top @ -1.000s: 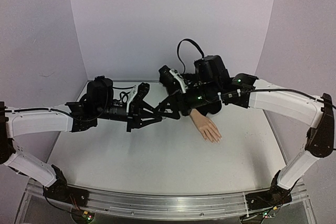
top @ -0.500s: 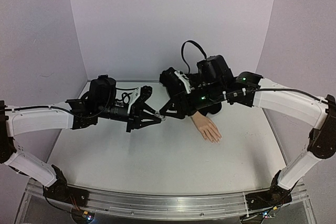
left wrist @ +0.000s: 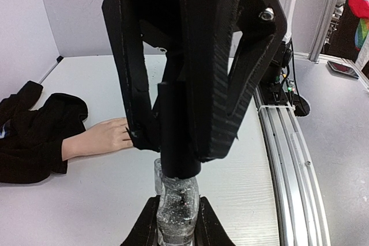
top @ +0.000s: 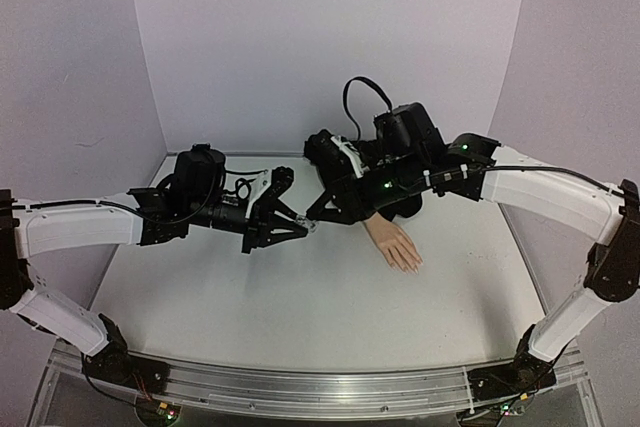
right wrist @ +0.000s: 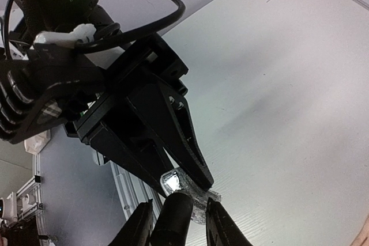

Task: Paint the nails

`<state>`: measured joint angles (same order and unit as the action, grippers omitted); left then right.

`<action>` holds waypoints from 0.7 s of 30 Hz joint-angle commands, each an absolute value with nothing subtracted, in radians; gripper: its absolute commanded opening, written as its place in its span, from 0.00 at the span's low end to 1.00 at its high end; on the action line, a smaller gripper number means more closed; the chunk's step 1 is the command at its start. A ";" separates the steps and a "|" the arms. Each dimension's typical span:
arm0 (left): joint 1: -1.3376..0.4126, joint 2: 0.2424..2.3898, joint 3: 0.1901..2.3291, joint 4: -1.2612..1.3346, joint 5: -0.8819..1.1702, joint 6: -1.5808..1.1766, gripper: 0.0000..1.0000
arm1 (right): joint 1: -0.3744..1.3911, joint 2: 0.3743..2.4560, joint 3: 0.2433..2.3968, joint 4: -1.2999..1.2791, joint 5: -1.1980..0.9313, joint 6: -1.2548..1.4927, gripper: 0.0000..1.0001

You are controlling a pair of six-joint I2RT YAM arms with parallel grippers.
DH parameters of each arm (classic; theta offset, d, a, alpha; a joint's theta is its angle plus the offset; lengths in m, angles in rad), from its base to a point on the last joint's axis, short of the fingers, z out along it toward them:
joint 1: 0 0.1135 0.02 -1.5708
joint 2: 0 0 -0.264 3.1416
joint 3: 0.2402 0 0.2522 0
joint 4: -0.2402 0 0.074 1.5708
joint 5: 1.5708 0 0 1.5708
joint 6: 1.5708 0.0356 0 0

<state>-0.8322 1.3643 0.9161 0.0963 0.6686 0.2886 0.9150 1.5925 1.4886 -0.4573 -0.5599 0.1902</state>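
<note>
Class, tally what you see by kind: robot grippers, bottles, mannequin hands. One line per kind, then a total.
Grippers: 2, left gripper and right gripper
Bottles: 1, bottle
Mannequin hands: 1, hand
Total: 4

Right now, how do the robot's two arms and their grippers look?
Both arms have white shell links with black joints and black wrist units. The left gripper and right gripper are black, with long tapered fingers ribbed inside. Black cables loop above the wrists; small green lights glow on the right arm.
</note>
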 commanded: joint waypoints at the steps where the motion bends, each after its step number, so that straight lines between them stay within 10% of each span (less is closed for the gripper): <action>1: -0.831 1.362 0.968 0.112 0.664 0.292 0.00 | 0.917 1.621 1.538 -0.454 -0.577 0.190 0.30; 10: -0.831 1.369 0.967 0.109 0.636 0.276 0.00 | 0.919 1.609 1.531 -0.454 -0.553 0.190 0.04; 21: -0.831 1.391 0.983 0.080 0.617 0.273 0.00 | 0.919 1.555 1.477 -0.449 -0.471 0.184 0.00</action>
<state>-0.8322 1.3868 0.9257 0.0842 0.6257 0.2794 0.9154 1.6092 1.4919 -0.4644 -0.5100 0.1883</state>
